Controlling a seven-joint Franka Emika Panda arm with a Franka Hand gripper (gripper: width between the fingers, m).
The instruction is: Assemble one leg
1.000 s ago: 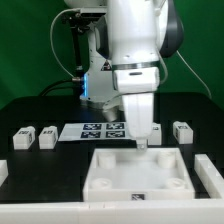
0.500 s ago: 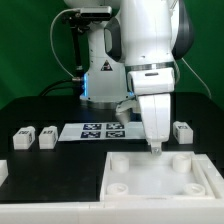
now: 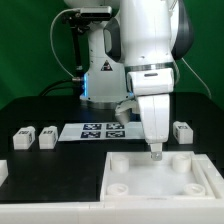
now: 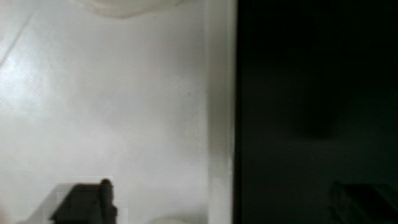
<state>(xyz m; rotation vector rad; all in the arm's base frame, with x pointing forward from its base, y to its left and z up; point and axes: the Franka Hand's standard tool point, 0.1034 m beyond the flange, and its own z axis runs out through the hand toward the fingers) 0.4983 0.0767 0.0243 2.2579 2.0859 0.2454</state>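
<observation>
Smooth, faintly shiny white plastic panel (image 3: 132,186) (same look on a small leg (image 3: 182,130)), matt black table (image 3: 40,110)

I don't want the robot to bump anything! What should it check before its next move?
1. Jaws open: ok, they stand wide apart in the wrist view.
2. Jaws empty: ok, they hold nothing. Only the edge of the large white square plastic panel lies below them.
3. Jaws clear of the panel: cannot tell, they hang very low over its far edge.
4. A leg to fetch: ok, a small white tagged plastic block lies untouched on the black table, at the exterior view's right.
5. Spare legs: ok, two more blocks lie at the left.
6. Round corner sockets empty: ok.
</observation>
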